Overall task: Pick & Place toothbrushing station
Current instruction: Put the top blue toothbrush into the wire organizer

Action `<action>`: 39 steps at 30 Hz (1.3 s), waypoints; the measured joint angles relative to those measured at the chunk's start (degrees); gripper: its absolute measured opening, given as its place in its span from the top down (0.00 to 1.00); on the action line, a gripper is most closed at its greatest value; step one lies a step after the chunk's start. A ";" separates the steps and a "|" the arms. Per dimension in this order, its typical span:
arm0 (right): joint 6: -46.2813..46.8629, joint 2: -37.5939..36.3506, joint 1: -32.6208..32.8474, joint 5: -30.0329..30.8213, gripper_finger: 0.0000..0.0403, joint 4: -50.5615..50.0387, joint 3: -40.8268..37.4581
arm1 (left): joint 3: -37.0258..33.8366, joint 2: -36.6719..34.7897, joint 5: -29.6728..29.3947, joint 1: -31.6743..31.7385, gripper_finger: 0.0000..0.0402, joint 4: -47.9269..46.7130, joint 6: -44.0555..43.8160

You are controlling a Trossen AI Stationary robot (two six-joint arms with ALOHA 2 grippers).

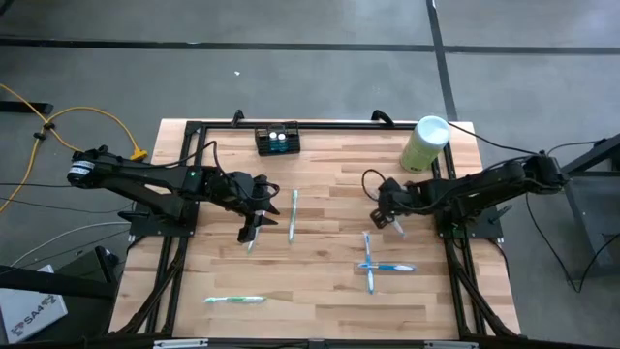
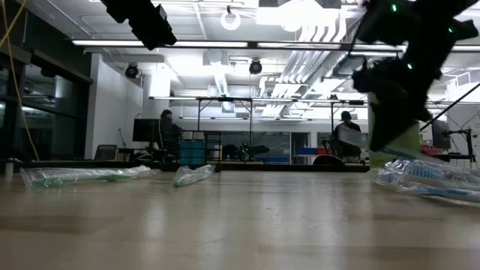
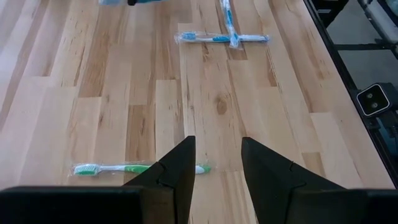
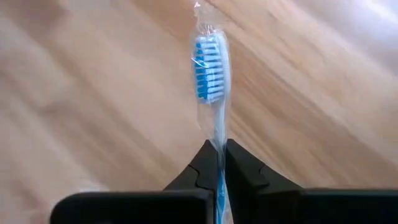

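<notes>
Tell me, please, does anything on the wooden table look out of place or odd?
Yes. Two blue wrapped toothbrushes lie crossed over each other near the table's right front, instead of side by side. The small black slotted holder stands at the back edge, and no toothbrush shows standing in it.

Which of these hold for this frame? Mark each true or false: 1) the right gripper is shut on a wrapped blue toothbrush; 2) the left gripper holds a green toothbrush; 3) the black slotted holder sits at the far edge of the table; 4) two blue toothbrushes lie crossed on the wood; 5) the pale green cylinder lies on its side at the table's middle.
1) True: the right gripper is shut on a wrapped blue toothbrush.
2) False: the left gripper is open and empty; the green toothbrush lies on the table.
3) True: the black slotted holder sits there.
4) True: the crossed blue toothbrushes.
5) False: the pale green cylinder stands at the far right corner.
</notes>
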 joint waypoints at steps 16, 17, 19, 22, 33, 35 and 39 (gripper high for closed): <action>-21.27 0.04 0.60 -12.46 0.99 28.55 10.01 | 0.00 0.00 0.31 0.02 0.69 2.37 0.11; -21.10 0.75 0.91 -12.44 0.99 28.45 10.01 | 0.00 0.00 1.08 0.02 0.69 3.14 0.15; -21.02 2.27 1.94 -12.37 0.99 28.39 10.01 | 0.00 0.00 3.21 0.02 0.69 4.76 0.40; -20.24 5.85 3.74 -12.99 0.99 31.09 9.99 | 0.00 0.00 5.92 0.01 0.69 7.31 0.42; -17.91 18.31 9.40 -17.49 0.99 51.74 10.01 | -0.04 2.05 7.75 -0.23 0.69 8.11 -0.05; -17.82 19.23 10.15 -18.15 0.99 54.39 10.01 | -0.06 3.38 9.28 -0.25 0.69 7.79 -0.10; -17.65 19.67 11.23 -18.55 0.99 56.26 10.01 | -0.07 6.50 11.92 -0.75 0.69 10.26 -0.12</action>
